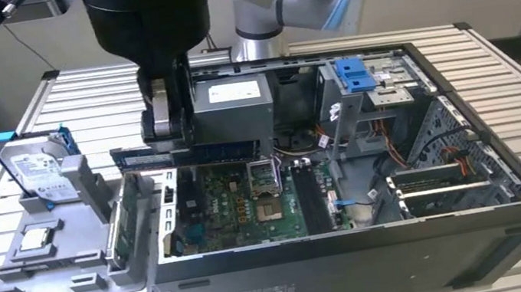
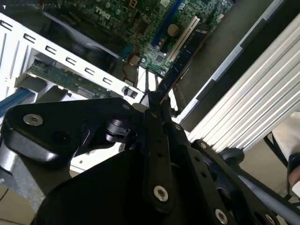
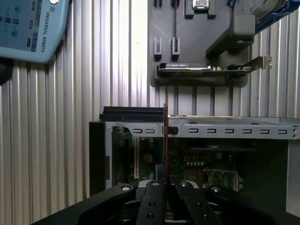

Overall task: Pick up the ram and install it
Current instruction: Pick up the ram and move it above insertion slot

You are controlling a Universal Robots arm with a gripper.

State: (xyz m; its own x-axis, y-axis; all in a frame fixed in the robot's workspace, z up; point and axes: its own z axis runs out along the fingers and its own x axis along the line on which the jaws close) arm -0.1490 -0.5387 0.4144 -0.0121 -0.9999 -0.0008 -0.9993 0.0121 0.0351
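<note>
Gripper (image 1: 172,132) clenched on the ram (image 1: 225,150): its two dark fingers pinch the stick near its middle, left of centre in the exterior view, just under the bulky black wrist that fills the upper left of the frame. In both wrist views the fingers meet on the thin board, which sticks out from between them (image 3: 165,180) (image 2: 157,101).

Largest in the scene is the slatted metal table (image 1: 519,76), running across the whole frame. On it, from centre to right, sits the open computer case (image 1: 362,274), its side panel off and the green motherboard (image 1: 229,212) exposed at lower centre. A grey power supply (image 1: 234,107) sits at the case's upper middle, just beside the gripper, with a blue latch (image 1: 358,73) further right.

At lower left a grey fixture tray (image 1: 23,286) stands just clear of the case wall. A hard drive in a blue frame (image 1: 37,168) stands upright at its far end, and a green card (image 1: 119,233) stands on edge in its right side.

Smallest, the ram lies level, long side across the frame, over the left part of the case above the motherboard. In the first wrist view it appears edge-on as a thin line (image 3: 165,140); in the second it reaches out over the board (image 2: 180,58).
</note>
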